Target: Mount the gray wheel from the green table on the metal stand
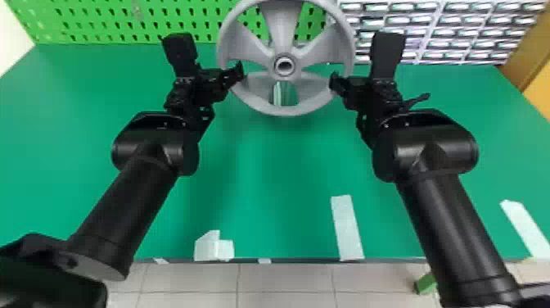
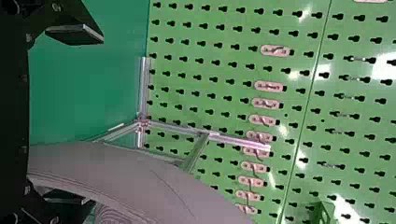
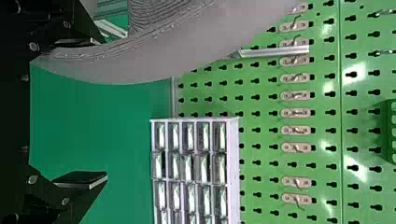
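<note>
In the head view, the gray wheel [image 1: 283,107] is tilted up between my arms, hub toward the camera. My left gripper [image 1: 200,85] is at its left rim and my right gripper [image 1: 380,88] at its right rim, each with one finger against or just behind the rim. The left wrist view has the left gripper [image 2: 70,116] open wide, the wheel [image 2: 126,175] overlapping one finger. Likewise open is the right gripper [image 3: 79,112] in the right wrist view, the wheel [image 3: 121,67] partly covering one finger. Beyond the wheel stands the metal stand [image 2: 173,127], partly hidden by it.
The green table [image 1: 270,184] carries white tape [image 1: 347,227] near its front edge. Behind it rises a green pegboard [image 1: 102,20] with hooks, and a rack of small drawers [image 1: 442,32] stands at the back right.
</note>
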Controlling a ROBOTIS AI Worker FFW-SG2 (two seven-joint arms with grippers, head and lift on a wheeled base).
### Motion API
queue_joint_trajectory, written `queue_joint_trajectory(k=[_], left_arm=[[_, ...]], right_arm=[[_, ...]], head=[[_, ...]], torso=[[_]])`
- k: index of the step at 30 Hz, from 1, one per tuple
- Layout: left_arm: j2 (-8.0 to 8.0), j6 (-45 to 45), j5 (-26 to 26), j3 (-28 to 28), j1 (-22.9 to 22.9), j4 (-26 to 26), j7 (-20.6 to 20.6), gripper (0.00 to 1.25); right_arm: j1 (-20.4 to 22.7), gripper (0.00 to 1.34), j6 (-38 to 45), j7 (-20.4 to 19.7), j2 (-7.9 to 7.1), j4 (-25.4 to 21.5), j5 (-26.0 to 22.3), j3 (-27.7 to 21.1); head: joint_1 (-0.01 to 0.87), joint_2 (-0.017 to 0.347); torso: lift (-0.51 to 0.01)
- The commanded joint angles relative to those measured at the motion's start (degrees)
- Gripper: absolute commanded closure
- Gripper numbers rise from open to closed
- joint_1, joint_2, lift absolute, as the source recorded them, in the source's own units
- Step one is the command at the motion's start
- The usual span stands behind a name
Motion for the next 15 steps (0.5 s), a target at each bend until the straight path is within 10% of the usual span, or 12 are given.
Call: queue_joint_trajectory(k=[1, 15], left_arm=[[0.00, -0.1, 0.1, -0.1, 0.2, -0.5, 0.0, 0.15], [-0.18, -0.4, 0.1, -0.4, 0.5, -0.7, 0.1, 0.09]], right_arm=[[0.1, 0.33, -0.9, 0.0, 0.06, 0.2, -0.9, 0.0], [0.3, 0.18, -2.0, 0.1, 0.06, 0.2, -2.1, 0.8]], head=[[0.868, 0.052], [0.868, 0.052]], torso=[[-0.093], [-0.093]])
